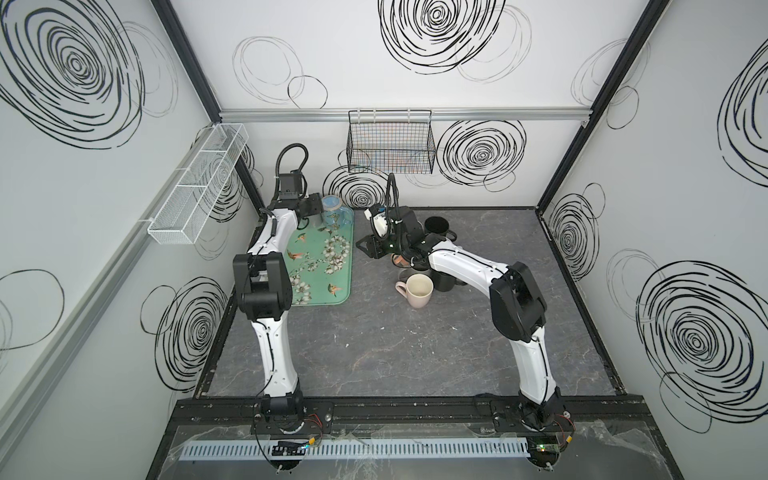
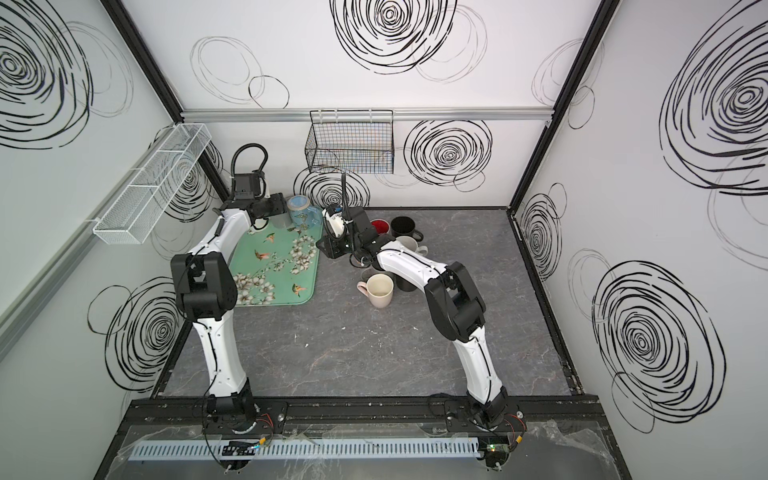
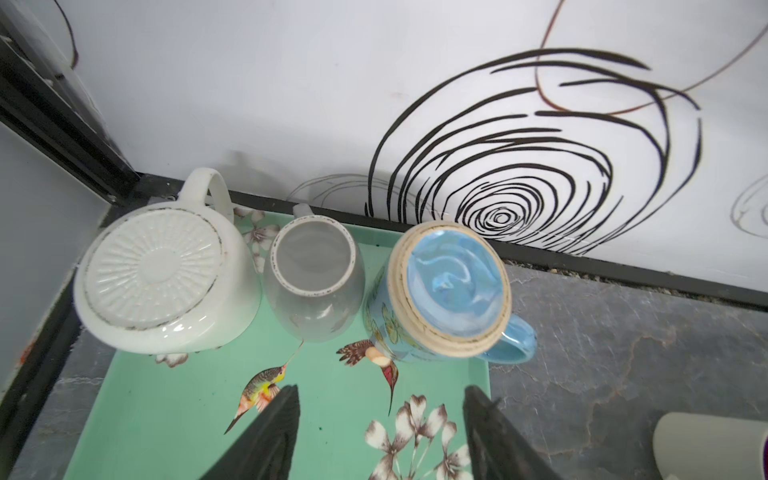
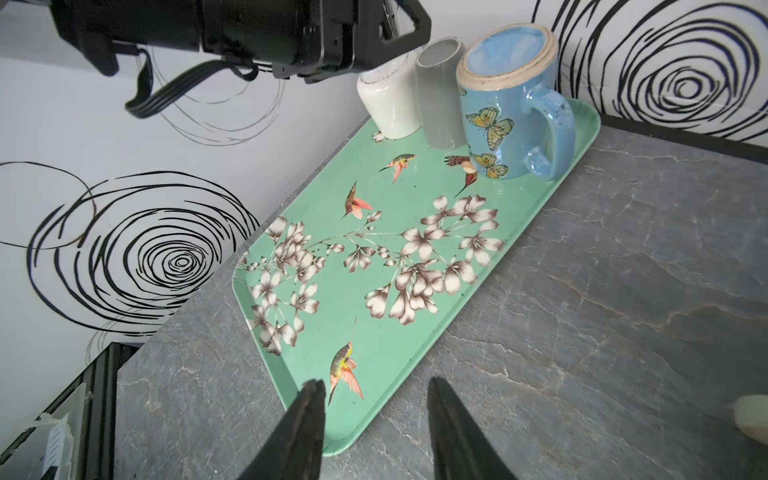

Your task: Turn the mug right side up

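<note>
— Dark fingers (image 3: 274,436) at the near edge: yours?

— Yes, they belong to my left gripper (image 3: 381,390). They stand apart with nothing between them, above the green tray (image 3: 166,415). My right gripper (image 4: 375,382) is likewise spread and empty, beside the tray's long edge and well apart from the mugs.

— Where is the mug?

— Three stand base-up in a row at the tray's far end, by the back wall: a white mug (image 3: 158,270), a grey mug (image 3: 313,270) and a blue mug (image 3: 453,286). They are packed close together. Which one is meant I cannot tell, though the blue one lies nearest my line.

— How will it handle?

— Glazed ceramic, I judge: stiff, fairly heavy, slick, and likely to chip if dropped. I would take the blue one across its wall, below the unglazed foot ring. Its handle (image 3: 515,345) is another choice, since it points away from the grey mug, toward the tray's rim. The crowded side leaves little room for a finger.
</note>
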Controlling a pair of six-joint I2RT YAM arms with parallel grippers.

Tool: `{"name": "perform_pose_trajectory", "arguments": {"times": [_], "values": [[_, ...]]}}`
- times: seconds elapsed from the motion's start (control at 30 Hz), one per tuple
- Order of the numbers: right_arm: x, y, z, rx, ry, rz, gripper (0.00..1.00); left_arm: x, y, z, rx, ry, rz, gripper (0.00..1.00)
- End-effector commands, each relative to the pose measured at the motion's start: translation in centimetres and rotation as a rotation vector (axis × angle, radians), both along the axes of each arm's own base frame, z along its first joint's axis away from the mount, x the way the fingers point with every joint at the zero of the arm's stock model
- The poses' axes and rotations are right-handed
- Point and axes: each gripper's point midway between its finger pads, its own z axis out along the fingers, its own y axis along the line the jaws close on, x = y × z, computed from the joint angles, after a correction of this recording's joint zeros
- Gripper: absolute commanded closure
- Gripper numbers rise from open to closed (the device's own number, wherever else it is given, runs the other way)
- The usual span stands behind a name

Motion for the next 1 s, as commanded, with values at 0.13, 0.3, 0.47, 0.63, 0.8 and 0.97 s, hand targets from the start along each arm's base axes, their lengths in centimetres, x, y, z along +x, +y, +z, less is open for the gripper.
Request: {"name": "perform_pose_trajectory", "arguments": {"times": [0.13,0.3,0.47,0.63,0.8,0.97], "values": [[0.2,1.1,-1.2,-0.006,0.024,0.014,0.56,5.3,-0.4,3.6,-0.07,-0.213,-0.004,0.34],[0.6,1.0,-2.0,-0.014,0.03,0.004,0.55,7.4,-1.6,3.5,-0.08,-0.255,-0.02,0.35],[0.6,1.0,-2.4,-0.021,0.036,0.004,0.55,8.0,-0.7,1.8,-0.068,-0.245,0.07,0.34],[0.5,0.8,-2.6,-0.025,0.041,0.002,0.55,8.5,-1.7,-0.7,-0.127,-0.218,0.071,0.35],[0.5,0.6,-2.8,-0.027,0.045,0.0,0.55,8.8,-3.2,-1.8,-0.122,-0.21,0.033,0.35],[0.5,0.3,-3.0,-0.03,0.048,-0.003,0.55,8.4,-4.0,-2.5,-0.127,-0.182,0.009,0.36]]}}
